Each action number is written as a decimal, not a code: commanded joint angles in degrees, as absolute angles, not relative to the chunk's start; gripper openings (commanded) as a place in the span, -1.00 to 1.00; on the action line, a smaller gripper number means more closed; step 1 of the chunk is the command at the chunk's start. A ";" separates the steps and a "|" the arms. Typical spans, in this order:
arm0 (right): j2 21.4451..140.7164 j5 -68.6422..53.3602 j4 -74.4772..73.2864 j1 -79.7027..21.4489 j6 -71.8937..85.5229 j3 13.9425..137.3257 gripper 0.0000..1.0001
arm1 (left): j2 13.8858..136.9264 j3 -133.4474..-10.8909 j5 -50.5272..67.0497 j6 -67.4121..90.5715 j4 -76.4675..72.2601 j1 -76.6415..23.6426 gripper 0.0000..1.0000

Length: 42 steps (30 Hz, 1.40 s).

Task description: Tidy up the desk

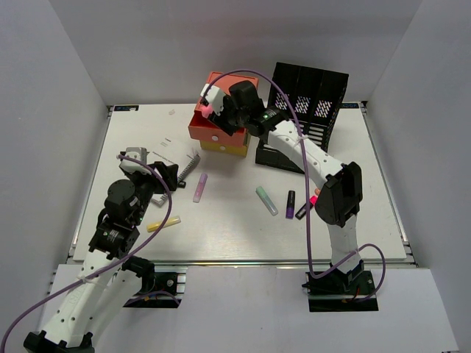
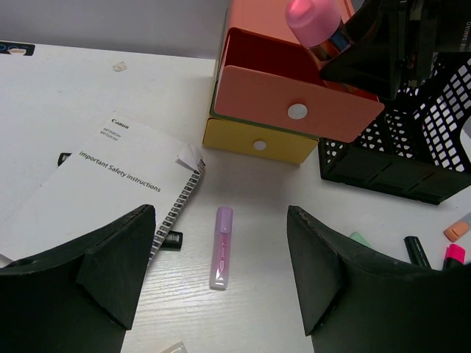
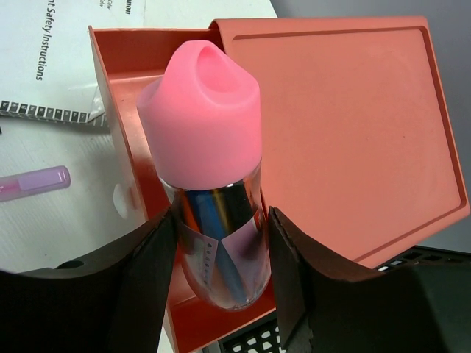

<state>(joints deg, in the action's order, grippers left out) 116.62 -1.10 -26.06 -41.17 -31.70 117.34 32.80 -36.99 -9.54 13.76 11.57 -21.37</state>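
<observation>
— Fingers of the right arm (image 3: 140, 294) are closed partway around a small bottle with a pink cap and a shiny silver body (image 3: 213, 184), one black pad against each side.

— Where is that bottle?

— It is cap uppermost over the pulled-out orange top drawer (image 2: 294, 103) of the orange, green and yellow three-drawer box (image 1: 221, 140). In the wrist view its base overlaps the inside of the drawer. Whether it touches the drawer floor cannot be told.

— And the other drawers?

— The yellow bottom drawer is shut. Only a sliver of the green one shows under the orange front.

— What about the fingers of the left arm (image 2: 110, 265)?

— They are spread wide with nothing between the pads. They hang above the large white flat worktop (image 1: 235, 235), clear of it, towards its left side. The right pair is raised over the box at the far middle and is not touching the worktop either.

— What lies on the worktop?

— A pale purple highlighter (image 2: 221, 246) lies flat, seen through the gap in the left pair. A white spiral-bound safety booklet (image 2: 103, 184) lies just to its left, and a yellow marker (image 1: 163, 223) sits nearer the left arm. A green marker (image 1: 266, 200), a dark purple one (image 1: 291, 204) and a pink one (image 1: 309, 204) lie near the right arm.

— Any other container?

— A black slotted file rack (image 1: 309, 95) stands just to the right of the box.
</observation>
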 commanded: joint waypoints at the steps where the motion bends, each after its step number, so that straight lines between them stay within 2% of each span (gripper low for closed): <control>1: 114.61 -1.67 -23.82 -41.22 -31.73 118.21 0.06 | 32.96 -36.65 -8.53 13.36 10.81 -21.09 0.63; 4: 114.17 -1.58 -23.64 -41.22 -31.47 118.04 0.25 | 32.78 -36.65 -8.44 13.27 10.81 -21.09 0.64; 11: 112.77 -2.37 -23.47 -41.31 -30.15 118.48 0.29 | 32.96 -36.65 -8.17 13.27 10.81 -21.09 0.64; 13: 112.15 -3.07 -23.55 -41.13 -29.36 118.56 0.18 | 32.78 -36.56 -8.61 13.27 10.72 -21.09 0.63; 14: 111.45 -4.38 -23.64 -41.22 -29.27 118.65 0.06 | 32.78 -36.56 -8.53 13.36 10.81 -21.09 0.63; 15: 111.01 -5.87 -23.64 -41.31 -29.09 118.83 -0.27 | 32.61 -36.56 -8.70 13.36 10.81 -21.09 0.64; 18: 107.24 -20.26 -24.43 -40.87 -33.20 116.03 -0.71 | 32.26 -36.56 -8.70 13.45 10.81 -21.09 0.61; 20: 105.29 -32.79 -27.93 -40.61 -42.38 113.38 -0.80 | 32.17 -36.56 -8.88 13.36 10.72 -21.09 0.59; 22: 106.69 -36.99 -37.94 -41.04 -48.76 115.03 -0.88 | 31.99 -36.47 -8.79 13.36 10.81 -21.09 0.50; 23: 107.83 -36.91 -41.80 -41.57 -50.26 115.83 -1.00 | 31.91 -36.47 -8.53 13.36 10.72 -21.09 0.41; 24: 108.80 -35.96 -43.14 -41.75 -50.53 116.71 -1.00 | 31.99 -36.47 -8.26 13.36 10.64 -21.09 0.15; 26: 111.70 -28.53 -44.21 -42.45 -49.49 118.30 -1.00 | 32.08 -36.47 -7.83 13.27 10.55 -21.09 -0.20; 28: 112.32 -22.54 -43.08 -42.98 -48.43 117.78 -1.00 | 32.08 -36.56 -7.74 13.18 10.63 -21.09 -0.28; 30: 111.80 -18.83 -40.53 -43.50 -45.63 114.36 -1.00 | 32.17 -36.74 -7.65 13.27 10.55 -21.09 -0.26; 38: 113.55 -0.36 -31.73 -44.74 -40.52 111.71 -1.00 | 31.82 -36.56 -7.91 13.53 10.63 -21.09 0.18; 42: 114.17 8.42 -26.91 -45.17 -39.38 109.44 -1.00 | 31.73 -36.56 -7.74 13.54 10.55 -21.09 0.27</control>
<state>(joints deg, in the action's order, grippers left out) 114.10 -0.80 -33.54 -44.69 -41.19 110.63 32.27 -36.88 -8.32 13.54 11.51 -21.37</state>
